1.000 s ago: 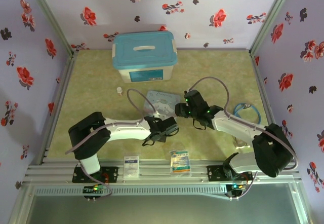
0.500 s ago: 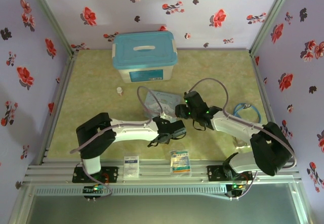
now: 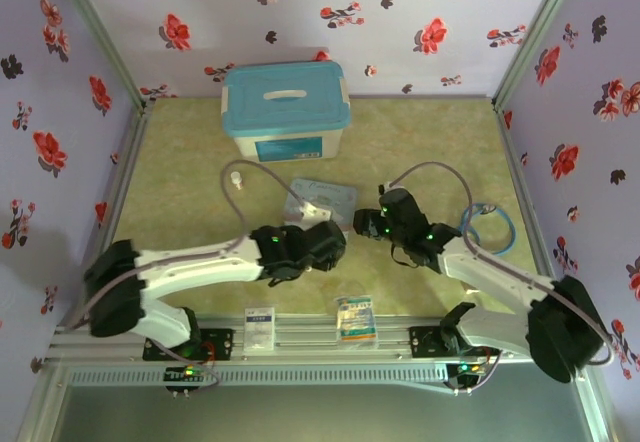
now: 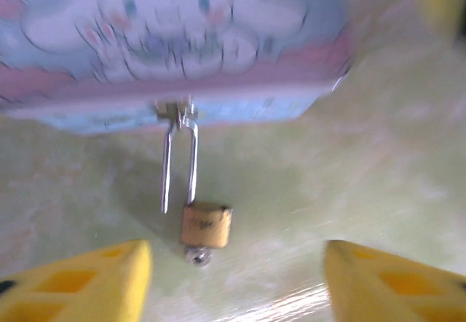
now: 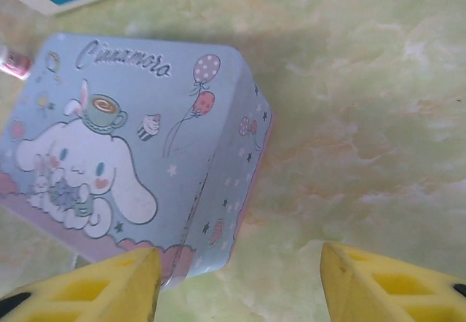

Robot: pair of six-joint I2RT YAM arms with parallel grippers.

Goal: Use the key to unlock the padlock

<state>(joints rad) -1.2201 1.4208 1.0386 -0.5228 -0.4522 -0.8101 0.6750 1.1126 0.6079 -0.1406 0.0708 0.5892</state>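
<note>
Since half a second ago both arms have changed their pose. On the left, the arm has swung its elbow far out to the left and now lies low and stretched. On the right, the arm has drawn its elbow out to the right. The left pincer (image 3: pixel 330 242) has stayed close to the near edge of the tin (image 3: pixel 322 200).

Seen from its own camera, the left pincer (image 4: pixel 237 264) has its yellow fingers (image 4: pixel 80 282) wide apart, and they hold nothing. Straight ahead of it, between the two fingers and a little beyond the tips, the padlock (image 4: pixel 207 224) lies on the table (image 4: pixel 378 183). Its thin bow reaches up to the clasp on the wall of the tin. One leg of the bow goes into the brass body, but the other ends free beside the body, so I judge that the lock is already sprung. On the side of the body nearest to the pincer, a small grey piece sticks out. This is probably the key (image 4: pixel 196 256), but it is blurred and I cannot be sure.

The right pincer (image 3: pixel 362 224) stands just beside the right corner of the tin. In its own view its fingers (image 5: pixel 393 282) are also apart and empty, with the corner of the tin just ahead of one finger.

By my judgement the turning of the key is done. What may be left is to slip the bow out of the clasp and to pull out the key.
</note>
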